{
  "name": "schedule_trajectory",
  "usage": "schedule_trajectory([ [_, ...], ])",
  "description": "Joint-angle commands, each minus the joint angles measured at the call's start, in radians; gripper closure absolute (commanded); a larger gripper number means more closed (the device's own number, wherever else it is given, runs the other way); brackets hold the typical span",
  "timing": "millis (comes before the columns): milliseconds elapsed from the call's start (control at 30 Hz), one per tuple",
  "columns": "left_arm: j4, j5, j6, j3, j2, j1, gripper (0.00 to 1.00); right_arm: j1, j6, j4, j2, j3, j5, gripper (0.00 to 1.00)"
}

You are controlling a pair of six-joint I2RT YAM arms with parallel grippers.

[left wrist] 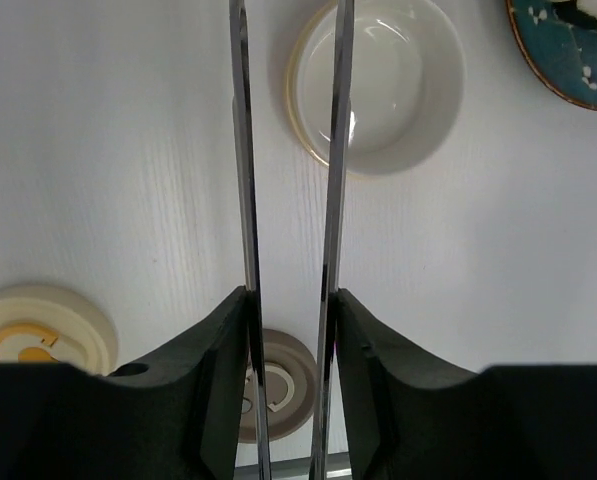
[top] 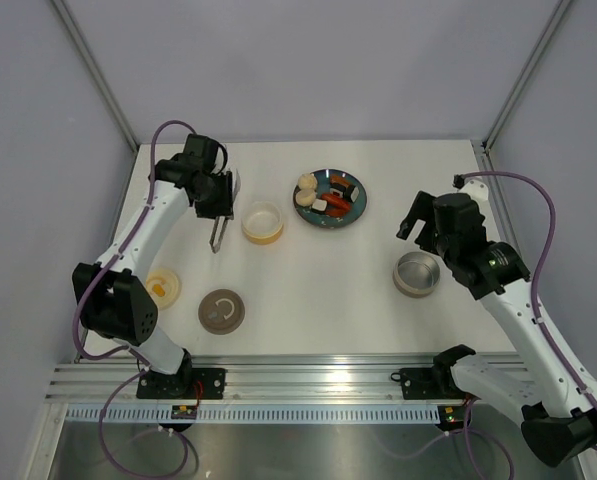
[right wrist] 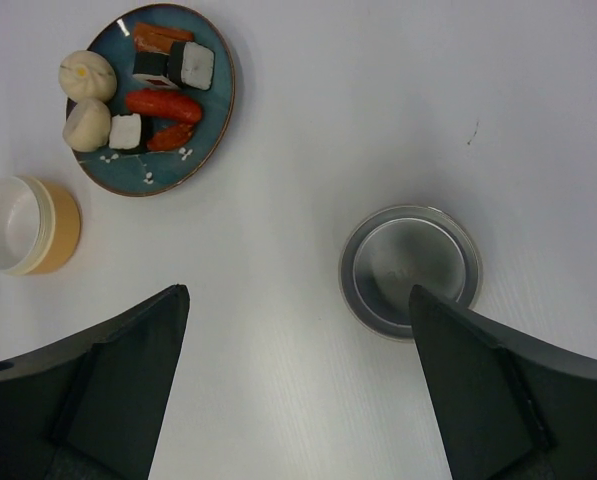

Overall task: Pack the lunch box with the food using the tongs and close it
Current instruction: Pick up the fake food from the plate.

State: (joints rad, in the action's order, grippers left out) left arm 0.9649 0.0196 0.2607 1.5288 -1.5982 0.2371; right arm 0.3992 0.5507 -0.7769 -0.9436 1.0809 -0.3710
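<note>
Tongs (left wrist: 242, 150): at the left of the bench (top: 308, 290), pinched from both sides by the pads (left wrist: 213, 370) of the left hand (left wrist: 288, 300), long arms pointing down just beside the cream tub (top: 262, 222). Arms slightly parted, nothing between them. Nearer the arm bases: a cream lid (top: 162, 287) and a grey-brown lid (top: 221, 310), flat on the bench, apart from either container. Middle: teal plate (right wrist: 203, 135) carrying all the food, namely two buns (right wrist: 88, 75), red sausages (right wrist: 163, 105) and sushi bits (right wrist: 188, 65), none packed yet. Right: metal tin (right wrist: 410, 268), lid off, with the right hand (right wrist: 298, 292) above it, spread wide and holding nothing.

Likely trouble from here, by judgement only:
- With too light a squeeze, tongs sliding or twisting in the pads, only thin smooth metal to bear on.
- With too hard a squeeze, arms shut before reaching a piece.
- Round buns apt to roll off the tips or pop out mid-carry; glossy sausages apt to slip.
- Any drop probably onto the bench between plate and tub.
- Tub easily nudged or tipped by a low pass of the tips.
- Lids far from their containers, hence a risk of a wrong match or a crooked seat at closing.
</note>
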Motion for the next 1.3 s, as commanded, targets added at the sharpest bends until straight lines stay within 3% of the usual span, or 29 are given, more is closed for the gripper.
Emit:
schedule_trajectory([
  [0, 0.034, -0.069, -0.005, 0.070, 0.009, 0.013, 0.59, 0.001, 0.017, -0.032, -0.020, 0.054, 0.029, 0.00],
  [533, 0.031, -0.026, 0.005, 0.175, 0.034, 0.088, 0.59, 0.001, 0.045, -0.058, -0.058, 0.057, 0.053, 0.01],
  [1000, 0.061, -0.033, 0.066, 0.507, -0.261, 0.275, 0.57, 0.001, 0.061, -0.101, -0.057, 0.074, 0.044, 0.00],
  [1267, 0.072, -0.032, 0.066, 0.573, -0.332, 0.329, 0.55, 0.001, 0.080, -0.117, -0.038, 0.063, 0.035, 0.00],
])
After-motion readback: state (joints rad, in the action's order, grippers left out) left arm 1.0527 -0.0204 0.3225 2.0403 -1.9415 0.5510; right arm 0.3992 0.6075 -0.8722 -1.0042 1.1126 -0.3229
